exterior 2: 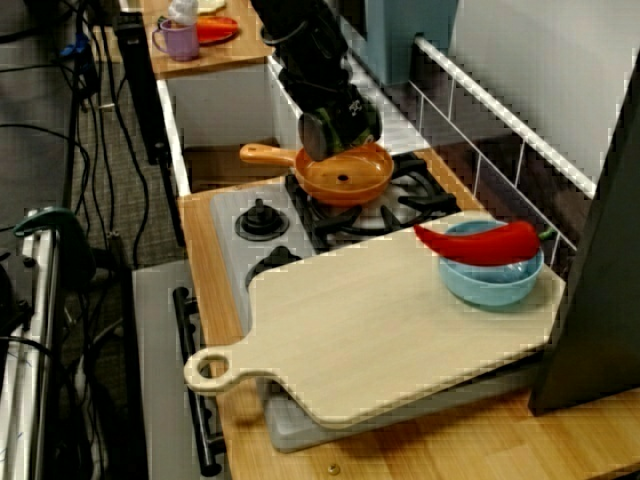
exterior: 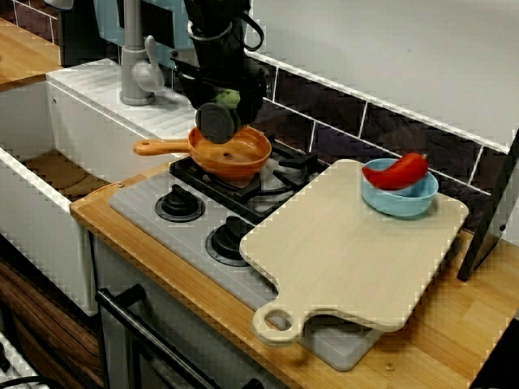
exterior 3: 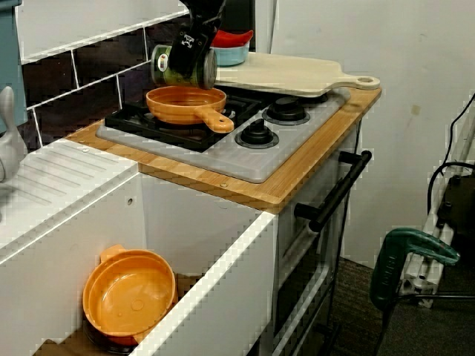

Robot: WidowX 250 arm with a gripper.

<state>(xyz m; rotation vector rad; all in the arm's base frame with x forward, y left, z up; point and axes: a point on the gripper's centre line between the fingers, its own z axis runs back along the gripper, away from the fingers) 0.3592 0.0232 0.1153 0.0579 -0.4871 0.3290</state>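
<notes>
**Can held over orange pan**

Can (exterior 3: 183, 67): small cylinder, green-and-dark label, dark round end face. It lies on its side in the air, clamped in the gripper (exterior 3: 190, 53), just above the pan's back rim; whether they touch can't be told.

Pan (exterior: 235, 154): small, orange, round and shallow, upright on a rear burner of the hob (exterior: 154, 227). Its straight handle points toward the sink side.

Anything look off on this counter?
Cutting board lies on the stove, covering one end. Red pepper perches across the blue bowl's rim, not inside. Can hangs sideways over the pan.
</notes>
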